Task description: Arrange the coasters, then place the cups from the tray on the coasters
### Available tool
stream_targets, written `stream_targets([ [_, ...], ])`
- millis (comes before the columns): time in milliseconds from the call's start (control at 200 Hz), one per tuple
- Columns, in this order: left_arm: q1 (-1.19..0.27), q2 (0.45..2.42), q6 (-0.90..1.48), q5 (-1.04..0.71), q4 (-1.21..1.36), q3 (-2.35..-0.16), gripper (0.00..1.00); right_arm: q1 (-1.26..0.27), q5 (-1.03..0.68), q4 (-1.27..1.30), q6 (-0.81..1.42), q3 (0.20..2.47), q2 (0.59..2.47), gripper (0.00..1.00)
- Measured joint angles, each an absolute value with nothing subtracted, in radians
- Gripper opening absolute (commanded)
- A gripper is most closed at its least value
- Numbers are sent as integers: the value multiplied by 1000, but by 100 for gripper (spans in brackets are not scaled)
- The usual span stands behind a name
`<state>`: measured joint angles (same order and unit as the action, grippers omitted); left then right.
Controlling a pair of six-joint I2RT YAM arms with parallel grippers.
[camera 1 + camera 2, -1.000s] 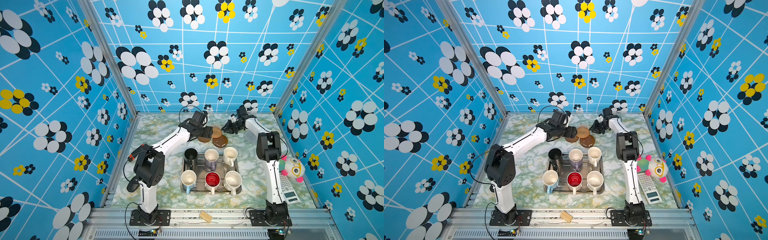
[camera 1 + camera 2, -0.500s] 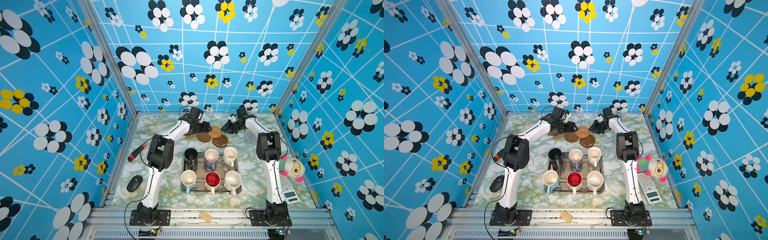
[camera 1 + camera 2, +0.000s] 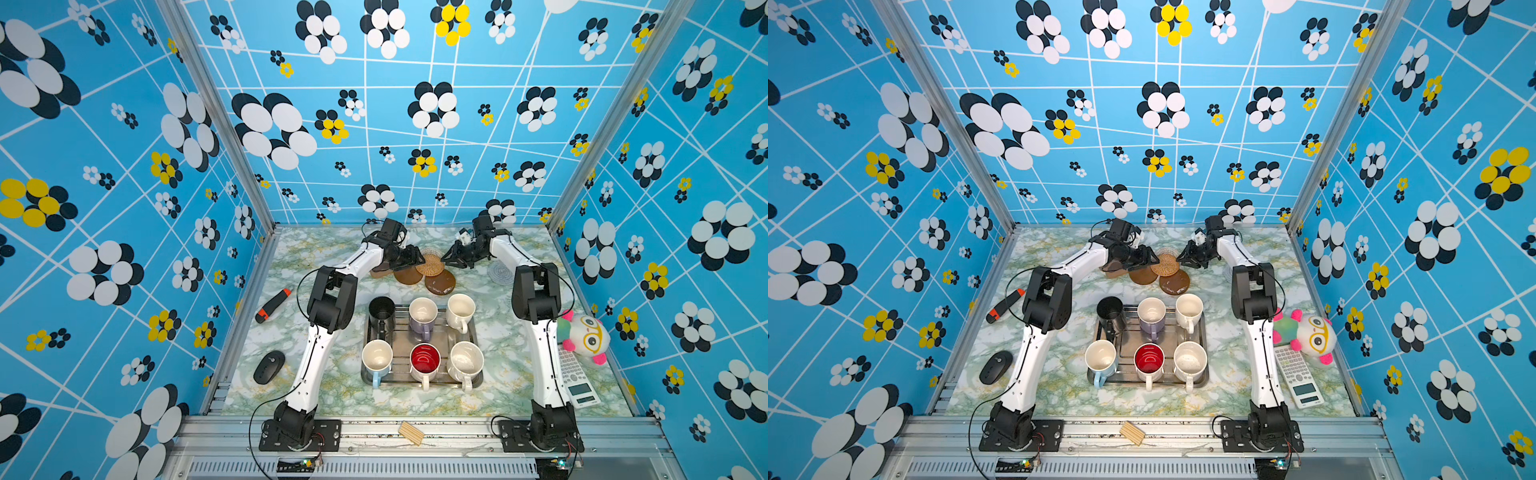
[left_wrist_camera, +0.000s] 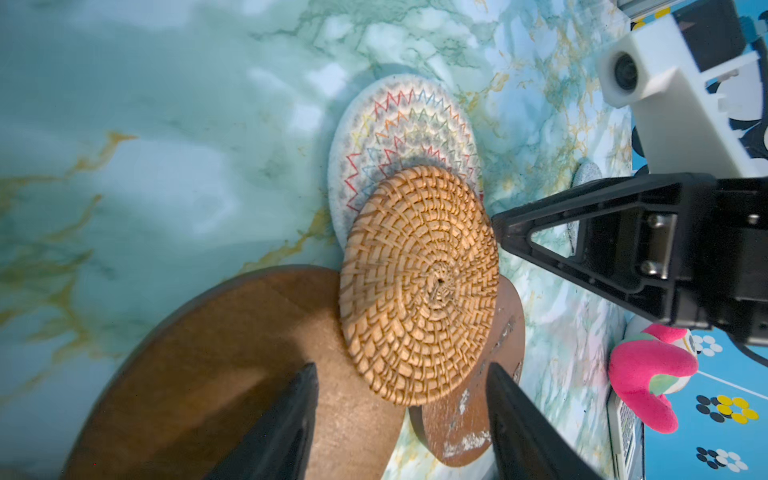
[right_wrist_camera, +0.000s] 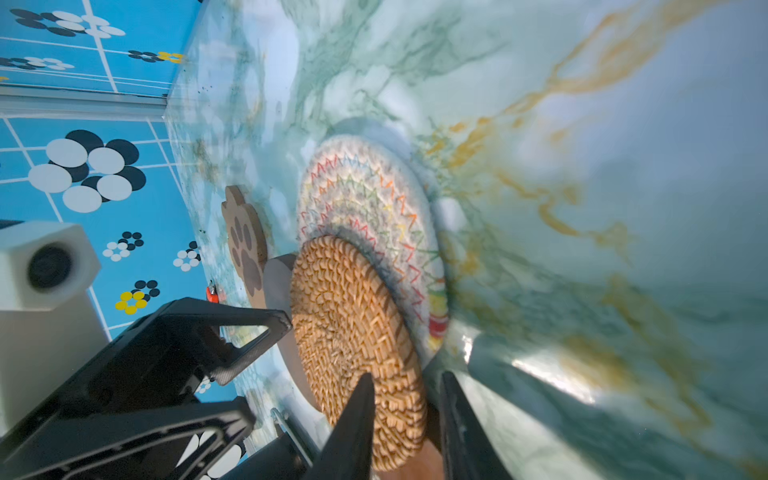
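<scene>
At the back, a woven rattan coaster (image 3: pixel 430 264) (image 4: pixel 419 282) lies across a whitish lacy coaster (image 4: pixel 399 137), two dark-brown discs (image 3: pixel 408 276) (image 3: pixel 439 282) and, beside them, a paw-shaped coaster (image 5: pixel 245 245). A grey spiral coaster (image 3: pixel 501 272) lies apart on the right. My right gripper (image 5: pixel 407 376) (image 3: pixel 446 258) is shut on the rattan coaster's rim. My left gripper (image 4: pixel 401 368) (image 3: pixel 416 258) hangs open over the dark discs, holding nothing. Nearer the front, the steel tray (image 3: pixel 473 332) holds several mugs, among them a black cup (image 3: pixel 381 309) and a red-lined cup (image 3: pixel 424 359).
An orange-and-black tool (image 3: pixel 272 305) and a black mouse (image 3: pixel 269 366) lie by the left wall. A plush toy (image 3: pixel 584 338) and a calculator (image 3: pixel 577 378) sit by the right wall. A small wooden piece (image 3: pixel 410 432) rests on the front rail.
My left arm has swung up and toward the back, uncovering the mouse and the tool. Its gripper has stayed at the coaster pile. The right arm has stayed put.
</scene>
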<state>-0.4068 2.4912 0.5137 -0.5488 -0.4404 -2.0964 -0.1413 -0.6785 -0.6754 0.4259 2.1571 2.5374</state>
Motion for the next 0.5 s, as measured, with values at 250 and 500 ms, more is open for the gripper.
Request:
stream_targets([
  [250, -408, 2500, 563, -583, -402, -2098, 63, -141, -698, -677, 426, 2157, 2538, 29],
  [500, -412, 2525, 601, -606, -360, -2112, 61, -141, -712, -677, 423, 2157, 2540, 29],
])
